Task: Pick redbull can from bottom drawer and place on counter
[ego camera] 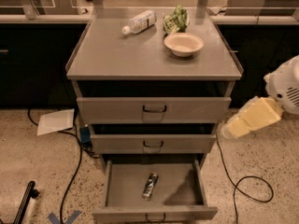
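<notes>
Nearest you, low in the camera view:

- The bottom drawer (125, 186) – pulled well out, its dark loop handle at the lower edge of the view.
- The redbull can (150, 185) – lying on its side on the drawer floor, a little left of centre, its length running front to back. Nothing touches it.
- A dark rod (23, 205) on the speckled floor at your far left, with a blue mark (64, 216) beside it.

Middle distance:

- The middle drawer (153, 143) and the top drawer (154, 109), each open a little way, less than the lowest one.
- The gripper (236, 127) – the pale yellowish end of the arm, off the cabinet's right side at about the top drawer's height, apart from the cabinet and well apart from the can. You cannot tell its state from here (it carries nothing you can see).
- A black cable (247, 190) looped on the floor at the right, and a sheet of paper (56, 122) at the left.

Farther back:

- The counter (117, 55), with a pale bowl (183, 43) right of centre.
- A clear bottle (139, 21) on its side at the rear, just left of a crumpled green bag (176, 20).
- A pale ledge (37, 18) over dark cabinets behind.
</notes>
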Robot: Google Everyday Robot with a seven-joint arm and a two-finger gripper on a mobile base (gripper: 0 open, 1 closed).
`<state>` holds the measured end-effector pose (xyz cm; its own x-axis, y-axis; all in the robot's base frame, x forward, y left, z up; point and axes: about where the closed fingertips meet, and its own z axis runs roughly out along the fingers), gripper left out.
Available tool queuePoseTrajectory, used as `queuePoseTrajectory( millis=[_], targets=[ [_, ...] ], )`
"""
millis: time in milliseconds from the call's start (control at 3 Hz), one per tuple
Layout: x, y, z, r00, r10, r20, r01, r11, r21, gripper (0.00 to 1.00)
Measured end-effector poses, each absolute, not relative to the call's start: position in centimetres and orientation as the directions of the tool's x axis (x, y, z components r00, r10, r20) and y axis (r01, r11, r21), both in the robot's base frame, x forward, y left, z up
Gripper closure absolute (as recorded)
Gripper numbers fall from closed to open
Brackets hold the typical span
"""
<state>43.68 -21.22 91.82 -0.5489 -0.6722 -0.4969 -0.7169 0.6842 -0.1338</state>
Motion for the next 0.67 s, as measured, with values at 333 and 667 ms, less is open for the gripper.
queuePoseTrajectory(
  millis=[333, 667],
  targets=[
    [45.9, -20.7, 88.8, -0.649, -0.49, -0.582, -0.579, 0.814, -0.039, 0.0],
    [48.5, -19.9, 86.3, -0.699, -0.355, -0.621, -0.483, 0.875, 0.043, 0.0]
  ],
)
